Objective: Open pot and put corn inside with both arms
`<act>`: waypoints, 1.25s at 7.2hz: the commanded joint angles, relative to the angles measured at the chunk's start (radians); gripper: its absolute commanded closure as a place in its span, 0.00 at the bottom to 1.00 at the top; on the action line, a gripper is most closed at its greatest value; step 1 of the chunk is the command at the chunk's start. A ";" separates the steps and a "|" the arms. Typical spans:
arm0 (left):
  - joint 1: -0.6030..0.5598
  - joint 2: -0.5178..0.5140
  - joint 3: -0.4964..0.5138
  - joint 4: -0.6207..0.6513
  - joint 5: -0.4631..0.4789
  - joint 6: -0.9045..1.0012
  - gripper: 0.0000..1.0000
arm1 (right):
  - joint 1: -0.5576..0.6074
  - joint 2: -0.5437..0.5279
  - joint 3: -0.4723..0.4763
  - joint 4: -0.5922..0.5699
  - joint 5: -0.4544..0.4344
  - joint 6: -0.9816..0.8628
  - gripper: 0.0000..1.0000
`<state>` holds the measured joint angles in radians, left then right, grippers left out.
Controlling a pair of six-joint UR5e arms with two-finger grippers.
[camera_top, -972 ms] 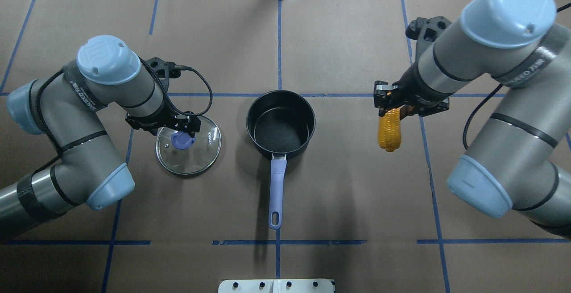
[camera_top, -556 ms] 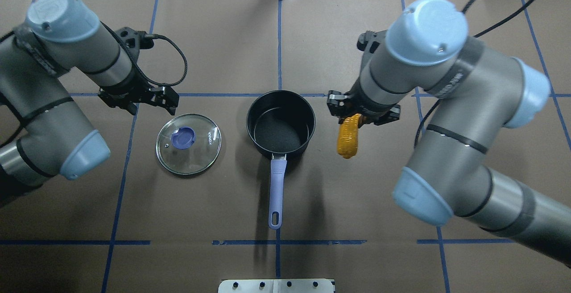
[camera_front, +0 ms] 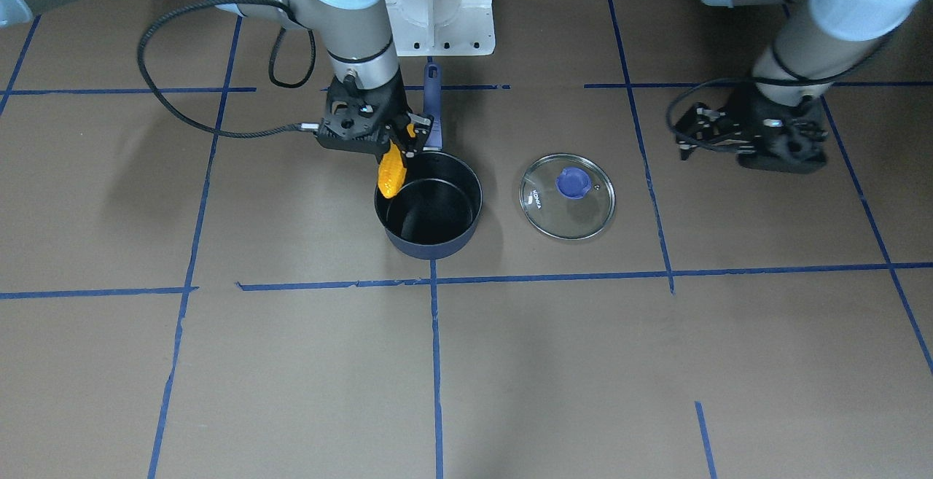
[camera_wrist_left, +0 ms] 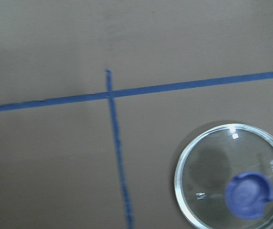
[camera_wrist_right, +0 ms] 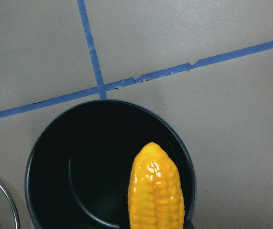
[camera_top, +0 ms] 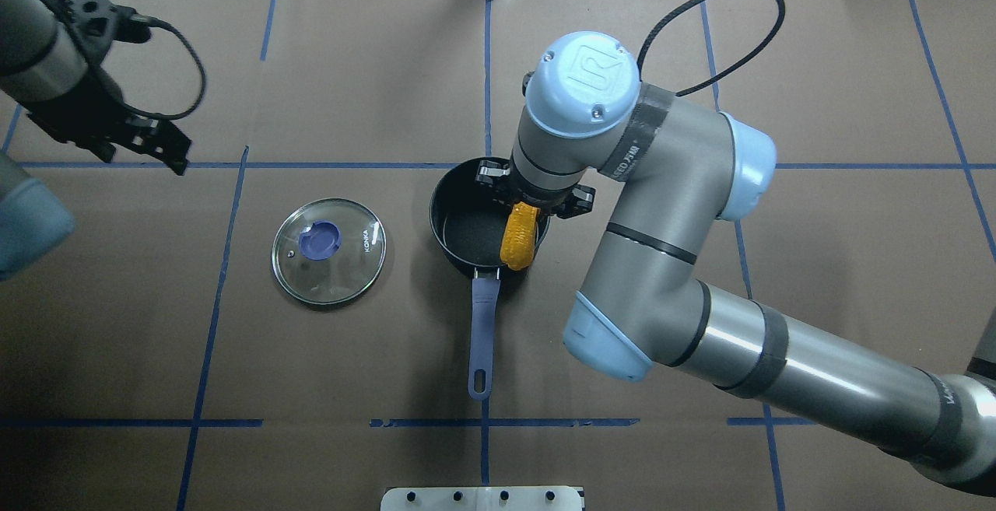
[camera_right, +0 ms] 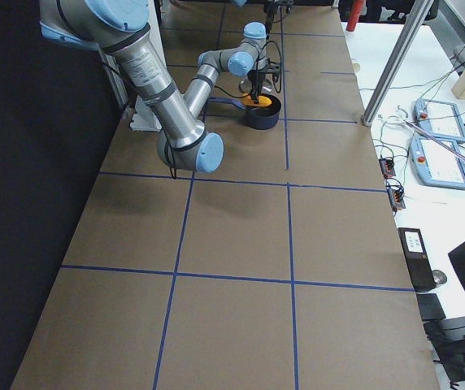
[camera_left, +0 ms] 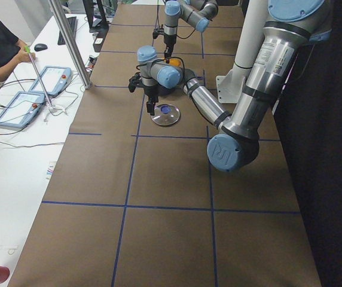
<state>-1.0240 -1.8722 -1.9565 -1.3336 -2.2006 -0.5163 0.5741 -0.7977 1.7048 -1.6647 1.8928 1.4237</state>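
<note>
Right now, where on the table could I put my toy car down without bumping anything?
The most room is the wide bare stretch of table past the blue tape line, on the side away from the robot. The gap between the lid and the pot is narrow. Around the pot it is crowded: the right gripper holds the corn over it.

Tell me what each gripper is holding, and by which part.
Right gripper holds the orange-yellow bumpy toy corn cob by its upper end; left gripper holds nothing.

Pot [camera_top: 437,219] mouth open — corn [camera_top: 519,240] in right claw [camera_front: 399,145] over one rim — glass lid [camera_top: 328,251] flat alongside, apart.
</note>
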 commanded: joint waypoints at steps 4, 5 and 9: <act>-0.272 0.183 0.007 0.004 -0.037 0.445 0.00 | 0.000 0.022 -0.060 0.117 -0.008 -0.008 0.00; -0.312 0.205 0.019 0.007 -0.037 0.513 0.00 | 0.001 0.022 -0.059 0.117 -0.008 -0.008 0.00; -0.433 0.208 0.131 0.002 -0.060 0.607 0.00 | 0.116 -0.125 0.143 0.085 0.081 -0.084 0.00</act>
<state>-1.4132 -1.6651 -1.8617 -1.3312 -2.2443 0.0728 0.6328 -0.8320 1.7381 -1.5626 1.9206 1.3914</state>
